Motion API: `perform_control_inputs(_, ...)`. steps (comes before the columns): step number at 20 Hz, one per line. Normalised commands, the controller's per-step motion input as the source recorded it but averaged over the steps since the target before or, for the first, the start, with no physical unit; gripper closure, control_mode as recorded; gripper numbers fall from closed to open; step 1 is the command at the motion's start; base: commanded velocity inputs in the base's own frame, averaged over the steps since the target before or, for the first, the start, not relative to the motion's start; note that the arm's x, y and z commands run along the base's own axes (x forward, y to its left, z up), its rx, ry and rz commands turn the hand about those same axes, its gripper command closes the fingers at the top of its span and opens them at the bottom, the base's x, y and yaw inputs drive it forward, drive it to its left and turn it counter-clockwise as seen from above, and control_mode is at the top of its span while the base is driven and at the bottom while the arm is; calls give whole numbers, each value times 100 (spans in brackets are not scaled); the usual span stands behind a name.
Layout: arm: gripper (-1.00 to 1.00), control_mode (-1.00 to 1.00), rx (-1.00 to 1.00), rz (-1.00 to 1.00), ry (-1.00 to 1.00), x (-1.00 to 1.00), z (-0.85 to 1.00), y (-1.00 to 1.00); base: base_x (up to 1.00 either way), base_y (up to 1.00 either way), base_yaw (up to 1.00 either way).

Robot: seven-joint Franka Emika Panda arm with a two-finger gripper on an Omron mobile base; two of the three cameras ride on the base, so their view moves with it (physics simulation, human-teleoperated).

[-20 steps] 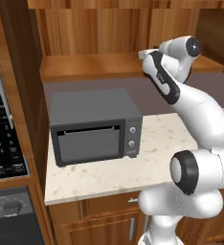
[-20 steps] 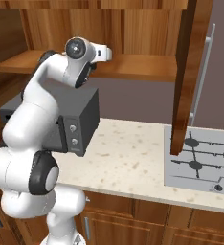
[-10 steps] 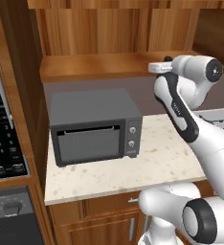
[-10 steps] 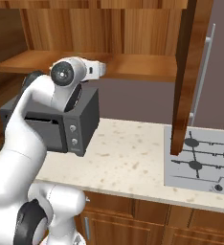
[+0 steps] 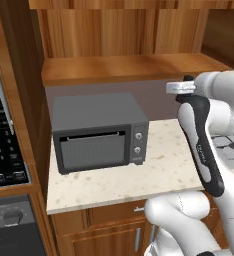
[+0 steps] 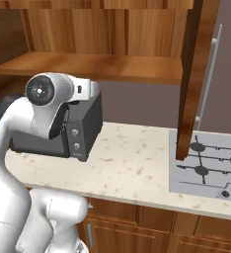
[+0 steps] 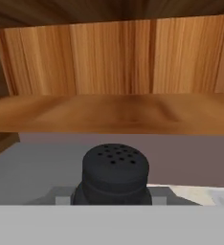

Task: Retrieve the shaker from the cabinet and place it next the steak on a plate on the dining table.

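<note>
Arm swung right since earlier | jaws apparently clamping shaker (image 7: 115, 176)

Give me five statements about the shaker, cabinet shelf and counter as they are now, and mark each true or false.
1. The pincer is shut on the shaker. True.
2. The shaker stands on the cabinet shelf. False: it is held out in front of the shelf.
3. A toaster oven sits on the counter. True.
4. The toaster oven's door hangs open. False: it is closed.
5. The shaker's top has small holes. True.
</note>
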Motion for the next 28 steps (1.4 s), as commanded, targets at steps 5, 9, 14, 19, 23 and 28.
perform_control_inputs(5, 100, 100, 0, 2, -6, -60, -24, 1, -40, 0, 1)
perform_control_inputs(9, 100, 100, 0, 0, 0, 0, 0, 0, -100, 0, 2)
perform_control_inputs(14, 100, 100, 0, 0, 0, 0, 0, 0, -100, 51, -33)
perform_control_inputs(19, 100, 100, 0, 0, 0, 0, 0, 0, -73, 72, 62)
perform_control_inputs(23, 100, 100, 0, 0, 0, 0, 0, 0, -3, 3, 100)
perform_control_inputs(28, 100, 100, 0, 0, 0, 0, 0, 0, 0, 0, 100)
